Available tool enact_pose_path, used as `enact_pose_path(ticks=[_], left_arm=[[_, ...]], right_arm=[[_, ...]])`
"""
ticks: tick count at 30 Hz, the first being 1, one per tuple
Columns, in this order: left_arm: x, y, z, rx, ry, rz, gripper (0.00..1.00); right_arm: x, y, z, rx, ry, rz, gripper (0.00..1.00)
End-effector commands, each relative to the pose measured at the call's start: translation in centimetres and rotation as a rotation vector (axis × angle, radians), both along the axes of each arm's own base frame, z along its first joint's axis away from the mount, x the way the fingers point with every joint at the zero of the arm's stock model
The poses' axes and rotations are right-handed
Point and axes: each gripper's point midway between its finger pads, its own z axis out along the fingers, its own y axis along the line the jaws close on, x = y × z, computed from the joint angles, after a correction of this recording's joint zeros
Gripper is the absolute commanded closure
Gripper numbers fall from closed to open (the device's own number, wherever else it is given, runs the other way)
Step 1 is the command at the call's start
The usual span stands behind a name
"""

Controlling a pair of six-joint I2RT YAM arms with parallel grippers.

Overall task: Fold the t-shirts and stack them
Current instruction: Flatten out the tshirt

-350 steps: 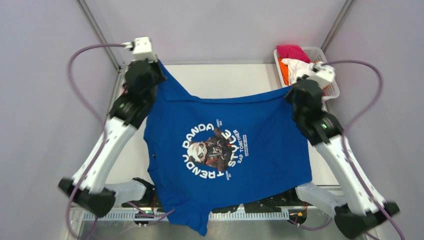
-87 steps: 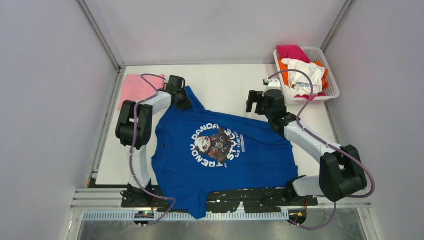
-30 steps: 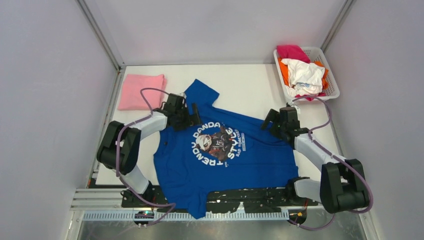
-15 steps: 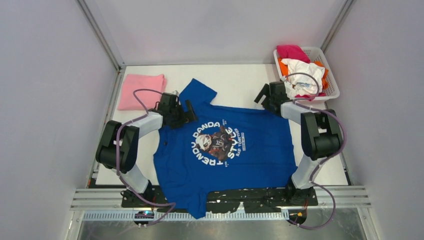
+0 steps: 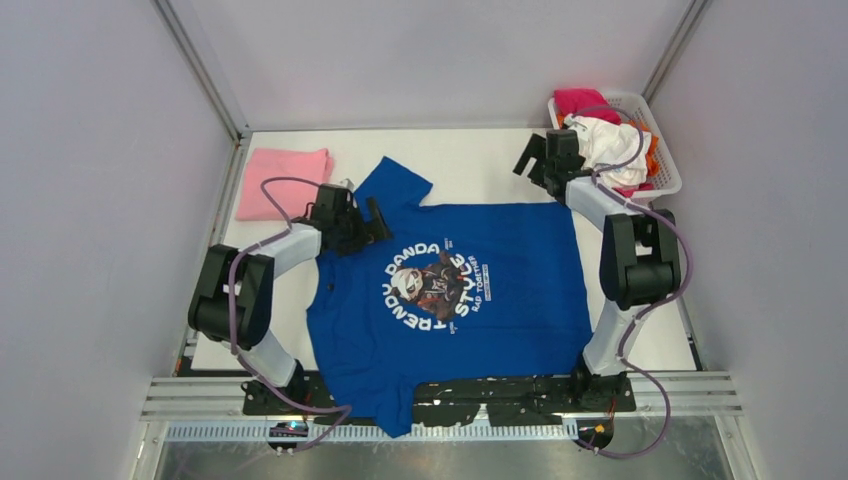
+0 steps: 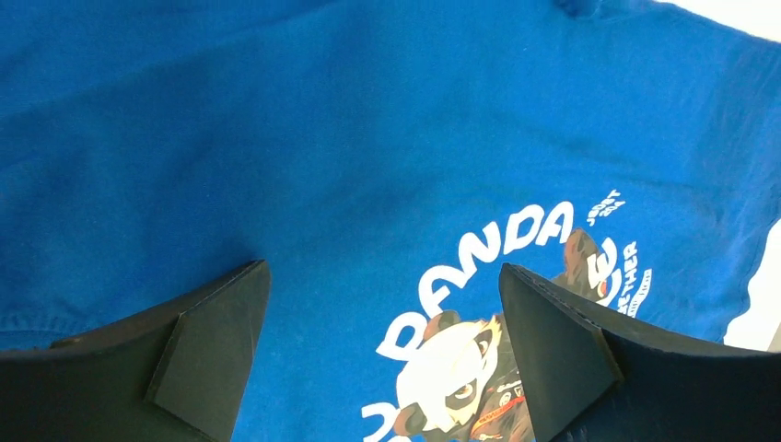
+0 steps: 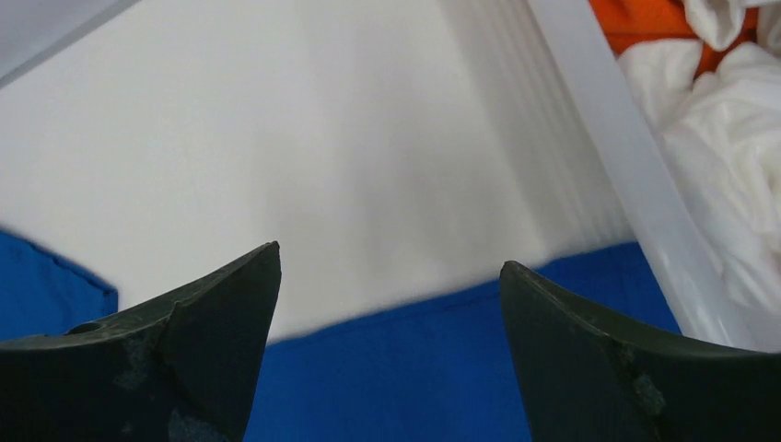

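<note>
The royal-blue t-shirt (image 5: pixel 500 310) lies spread flat and print-up on the table, one sleeve (image 5: pixel 398 185) pointing to the far side and its near part hanging over the front rail. My left gripper (image 5: pixel 378 224) hovers open over the shirt beside the panda print (image 6: pixel 460 368), nothing between its fingers. My right gripper (image 5: pixel 528 172) is open above the shirt's far right edge (image 7: pixel 414 368), next to the basket. A folded light-pink t-shirt (image 5: pixel 283 180) lies at the far left.
The white slatted basket (image 5: pixel 668 185) stands at the far right corner, holding magenta (image 5: pixel 583 102), orange (image 7: pixel 645 18) and white (image 7: pixel 718 138) shirts. Its wall (image 7: pixel 599 129) is just right of my right gripper. Grey walls close in the table on both sides.
My right gripper has let go of the shirt beside the basket, uncovering the shirt's flat far corner. My left gripper has come down and opened.
</note>
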Motion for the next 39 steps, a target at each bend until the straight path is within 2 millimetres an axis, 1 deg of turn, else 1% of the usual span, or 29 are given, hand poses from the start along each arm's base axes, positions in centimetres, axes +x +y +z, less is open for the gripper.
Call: enact_pose_path(ticks=[1,2,3,4,5,6,7,8,9,10,11,12,13,14,18,20,21,22,23,24,25,26,29,30,33,35,36,38,39], left_arm=[[1.5,0.3,4.6,0.024,-0.117,-0.012,0.0],[1.4,0.4,4.9,0.055,-0.111,-0.025,0.0],[1.2,0.6,5.0,0.106,-0.097,-0.042,0.0],[1.0,0.6,5.0,0.164,-0.085,-0.062,0.0],[0.8,0.9,4.9,0.234,-0.069,-0.079,0.0],[0.8,1.6,4.7,0.332,-0.056,-0.071,0.0],[0.8,1.8,4.6,0.392,-0.042,-0.08,0.0],[0.7,1.8,4.5,0.433,-0.023,-0.099,0.0],[0.6,1.7,4.2,0.45,-0.003,-0.115,0.0],[0.7,1.4,4.0,0.445,0.01,-0.128,0.0],[0.7,1.1,3.7,0.44,0.022,-0.139,0.0],[0.9,0.7,3.5,0.428,0.031,-0.155,0.0],[0.9,0.3,3.1,0.414,0.041,-0.171,0.0],[0.9,-0.2,2.5,0.403,0.062,-0.188,0.0],[1.1,-0.7,0.8,0.404,0.151,-0.219,0.0],[1.5,-0.8,-0.1,0.395,0.173,-0.225,0.0],[1.6,-0.7,-0.5,0.38,0.196,-0.224,0.0],[1.7,-0.7,-0.9,0.355,0.219,-0.225,0.0],[2.1,-0.5,-1.1,0.346,0.23,-0.216,0.0],[2.5,-0.3,-1.4,0.338,0.241,-0.209,0.01],[2.9,-0.2,-1.5,0.325,0.25,-0.204,0.0],[3.2,-0.2,-1.6,0.312,0.266,-0.204,0.0],[4.1,-0.3,-2.0,0.301,0.291,-0.207,0.0],[4.2,-0.4,-2.1,0.298,0.299,-0.212,0.0],[5.5,0.0,-1.3,0.321,0.304,-0.194,0.0],[6.5,0.0,-0.9,0.335,0.291,-0.206,0.0],[7.2,-0.1,-0.8,0.329,0.294,-0.212,0.0],[7.9,-0.5,-1.0,0.291,0.333,-0.23,0.0],[8.4,-0.8,-0.8,0.266,0.351,-0.232,0.0]], right_arm=[[-4.6,1.8,3.4,-0.008,-0.009,0.103,0.05],[-6.3,2.6,1.9,-0.013,0.044,0.125,0.05],[-7.3,2.9,2.4,-0.017,0.045,0.134,0.05],[-9.2,3.5,0.7,-0.037,0.108,0.148,0.05],[-10.2,3.8,0.7,-0.046,0.118,0.155,0.05],[-12.1,4.1,-0.7,-0.067,0.176,0.162,0.04],[-13.0,4.5,-0.8,-0.072,0.187,0.167,0.05],[-14.6,4.4,-2.1,-0.08,0.237,0.173,0.05],[-15.4,4.6,-2.1,-0.077,0.247,0.182,0.05],[-16.7,4.3,-3.3,-0.085,0.291,0.187,0.05],[-17.3,4.2,-3.2,-0.091,0.295,0.188,0.05],[-18.4,3.8,-4.0,-0.103,0.329,0.189,0.05],[-18.7,3.5,-4.0,-0.114,0.331,0.187,0.04],[-19.4,3.2,-4.6,-0.122,0.351,0.188,0.05],[-19.6,3.6,-5.8,-0.12,0.382,0.215,0.05],[-19.4,3.8,-6.9,-0.119,0.407,0.228,0.05],[-19.0,3.9,-6.9,-0.119,0.405,0.225,0.05],[-18.9,3.8,-7.5,-0.12,0.424,0.222,0.05],[-18.4,3.8,-7.4,-0.116,0.419,0.218,0.05],[-18.3,3.8,-7.9,-0.11,0.434,0.217,0.05],[-17.7,4.0,-7.7,-0.104,0.424,0.219,0.05],[-17.6,4.0,-8.2,-0.099,0.436,0.219,0.05],[-16.5,4.1,-8.2,-0.09,0.432,0.214,0.05],[-16.3,4.1,-8.4,-0.085,0.434,0.213,0.05],[-15.0,4.0,-8.1,-0.071,0.422,0.206,0.04],[-14.3,4.0,-8.4,-0.057,0.428,0.202,0.05],[-13.7,4.0,-8.0,-0.053,0.418,0.203,0.05],[-13.1,4.0,-8.2,-0.046,0.419,0.208,0.05],[-12.9,3.9,-8.2,-0.04,0.419,0.208,0.05]])
